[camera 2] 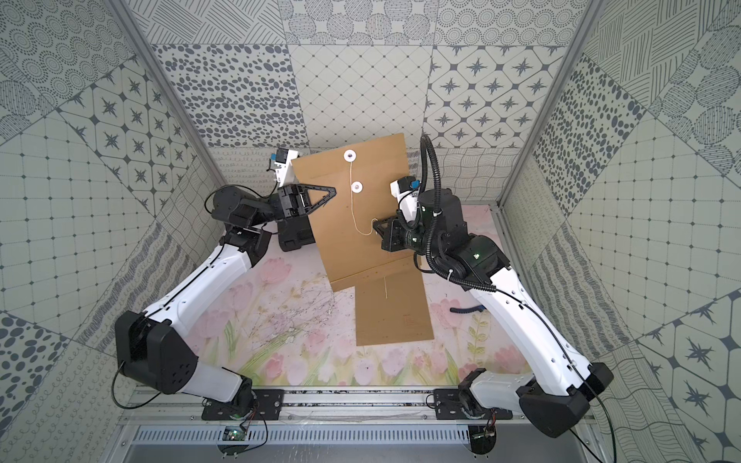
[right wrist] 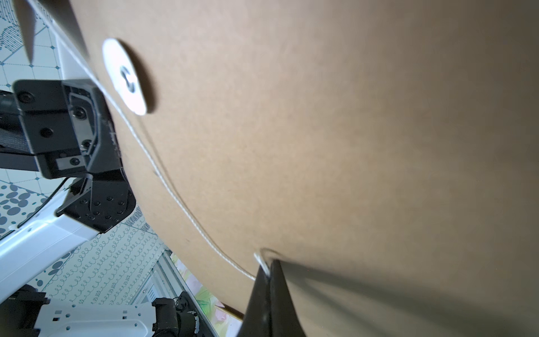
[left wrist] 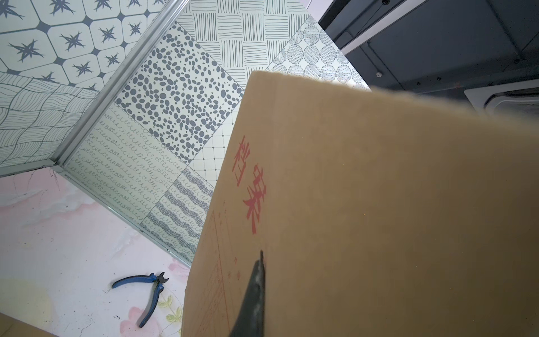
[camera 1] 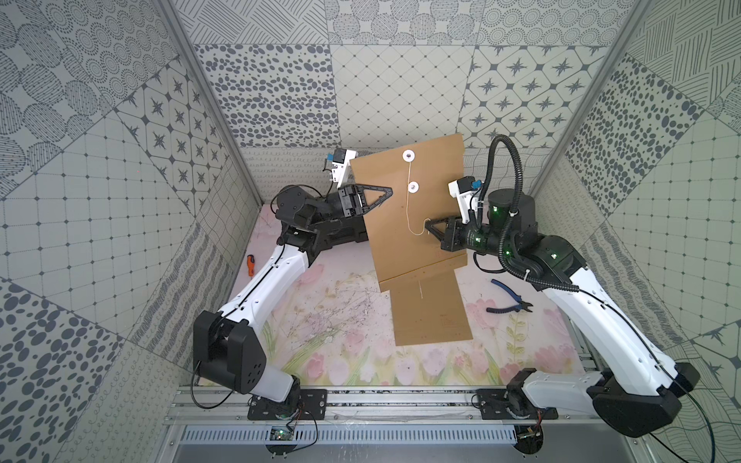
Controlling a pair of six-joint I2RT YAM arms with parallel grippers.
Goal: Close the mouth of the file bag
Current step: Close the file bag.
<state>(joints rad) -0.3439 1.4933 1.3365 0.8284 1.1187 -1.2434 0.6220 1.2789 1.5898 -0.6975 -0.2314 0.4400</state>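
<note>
File bag [left wrist: 379,204] red lettering [left wrist: 250,192]: left wrist only

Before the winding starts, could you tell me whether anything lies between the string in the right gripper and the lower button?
Nothing visible does: the string runs from the right gripper over bare file bag past the lower button; the left gripper holds the bag's edge.

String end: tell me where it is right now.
In both top views the string end is pinched in the right gripper, against the face of the lifted file bag, nearer the robot than the lower white disc.
</note>
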